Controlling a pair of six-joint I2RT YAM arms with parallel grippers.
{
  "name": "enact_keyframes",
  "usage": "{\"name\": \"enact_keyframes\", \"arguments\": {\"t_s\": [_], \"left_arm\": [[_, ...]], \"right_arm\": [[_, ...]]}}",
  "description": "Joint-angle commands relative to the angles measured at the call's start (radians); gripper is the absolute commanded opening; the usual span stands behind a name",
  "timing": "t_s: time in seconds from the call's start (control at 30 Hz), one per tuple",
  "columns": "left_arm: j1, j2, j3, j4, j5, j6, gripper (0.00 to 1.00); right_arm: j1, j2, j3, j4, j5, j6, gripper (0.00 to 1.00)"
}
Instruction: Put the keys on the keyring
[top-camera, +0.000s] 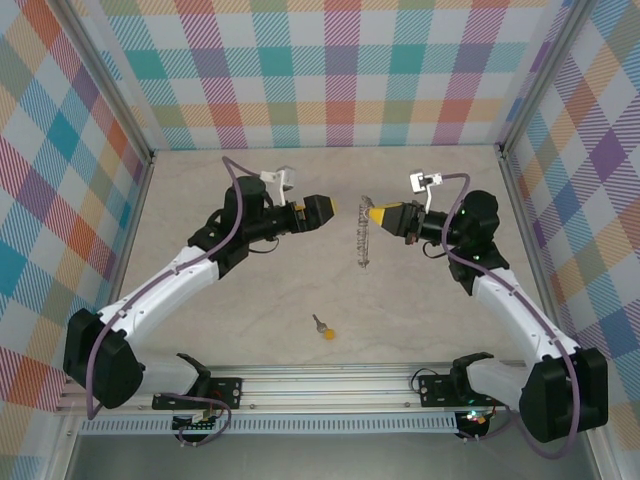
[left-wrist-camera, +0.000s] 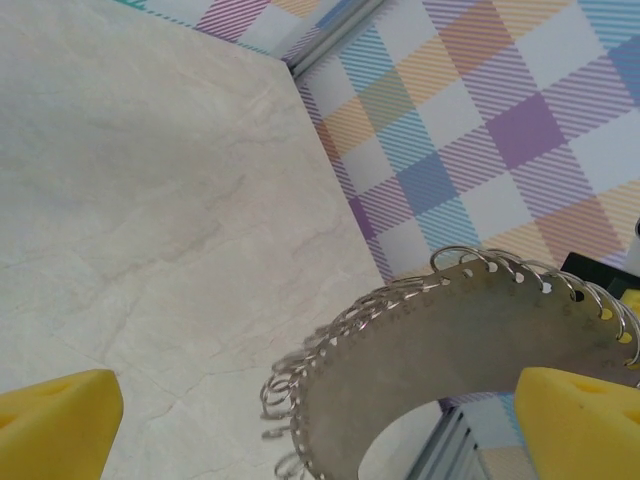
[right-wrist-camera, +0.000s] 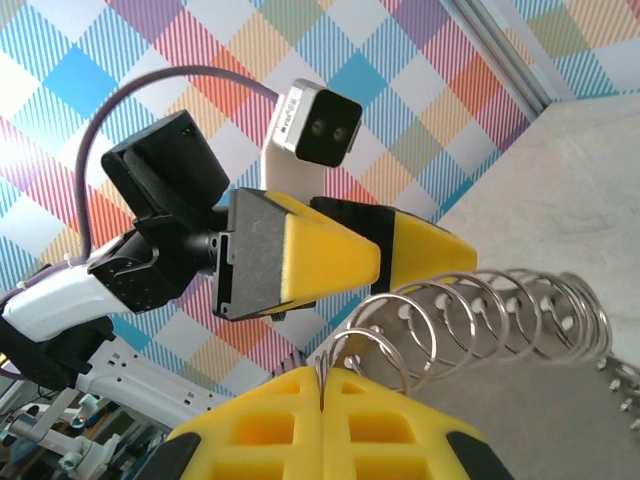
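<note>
**Item: keyring** (top-camera: 361, 243). A curved flat metal strip edged with many small wire rings, over the middle of the table (top-camera: 250, 300), between the two arms. Whether its lower end rests on the surface cannot be told.

**Item: key** (top-camera: 324, 328). Small and silver with a yellow-orange head. It lies flat toward the table's near edge at about mid-width, well apart from both grippers and from the keyring. Not threaded.

**Item: right gripper** (top-camera: 372, 213). Its yellow fingers are pressed together on one thin wire ring at the keyring's end; the right wrist view shows the wire nipped between them (right-wrist-camera: 322, 400).

**Item: left gripper** (top-camera: 328, 207). Jaws spread wide and holding nothing. It faces the keyring (left-wrist-camera: 430, 340), with the strip lying between its fingertips in its own wrist view.

**Risk notes (judgement):**
- The whole piece hangs on a single-wire pinch. A nudge from the left arm could twist or pull it free.
- The key is tiny and flat, so a grab may skid it toward the near edge.
- The two grippers work close together, so the fingers may collide.
</note>
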Motion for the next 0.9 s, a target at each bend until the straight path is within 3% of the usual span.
{"name": "enact_keyframes", "arguments": {"t_s": [0.0,0.33,0.57,0.87], "left_arm": [[-0.003,-0.058,-0.013,0.056,-0.02,-0.055,0.99],[-0.038,-0.075,0.057,-0.11,-0.196,-0.046,0.96],[-0.037,-0.016,0.121,-0.038,-0.049,0.086,0.82],[-0.038,0.049,0.189,0.102,0.237,0.207,0.45]], "right_arm": [[0.001,-0.033,-0.015,0.094,0.028,-0.016,0.0],[0.001,-0.048,-0.018,0.188,0.089,-0.031,0.0],[0.001,-0.031,-0.01,0.244,0.107,-0.015,0.0],[0.001,-0.002,0.0,0.325,0.06,0.003,0.0]]}}
